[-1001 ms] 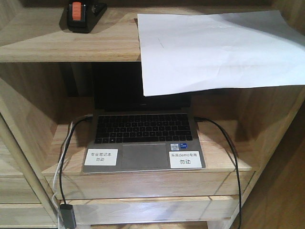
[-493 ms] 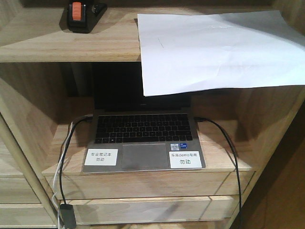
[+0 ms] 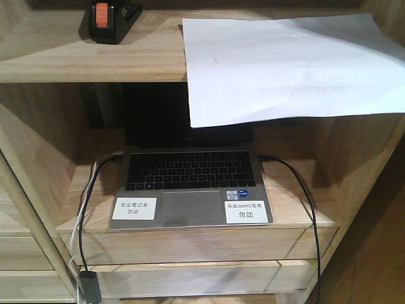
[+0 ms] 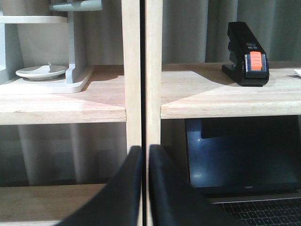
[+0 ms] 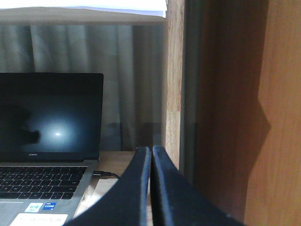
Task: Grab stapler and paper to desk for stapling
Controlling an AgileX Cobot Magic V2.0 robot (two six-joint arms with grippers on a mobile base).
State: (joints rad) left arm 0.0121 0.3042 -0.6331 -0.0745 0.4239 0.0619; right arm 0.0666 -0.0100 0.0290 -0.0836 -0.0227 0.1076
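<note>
The black stapler point(image 3: 109, 19) with an orange patch stands on the upper shelf at the left; it also shows in the left wrist view point(image 4: 247, 56). The white paper point(image 3: 285, 63) lies on the same shelf to the right, its front edge hanging over the shelf. Its underside edge shows at the top of the right wrist view point(image 5: 84, 4). My left gripper point(image 4: 145, 153) is shut and empty, low, facing a shelf upright. My right gripper point(image 5: 151, 150) is shut and empty, beside the right upright. Neither gripper shows in the front view. The desk is out of view.
An open laptop point(image 3: 190, 183) with black cables sits on the lower shelf under the paper. Wooden uprights point(image 4: 141, 70) divide the shelving. A white dish rack with a plate point(image 4: 42, 73) stands in the left bay. Grey curtains hang behind.
</note>
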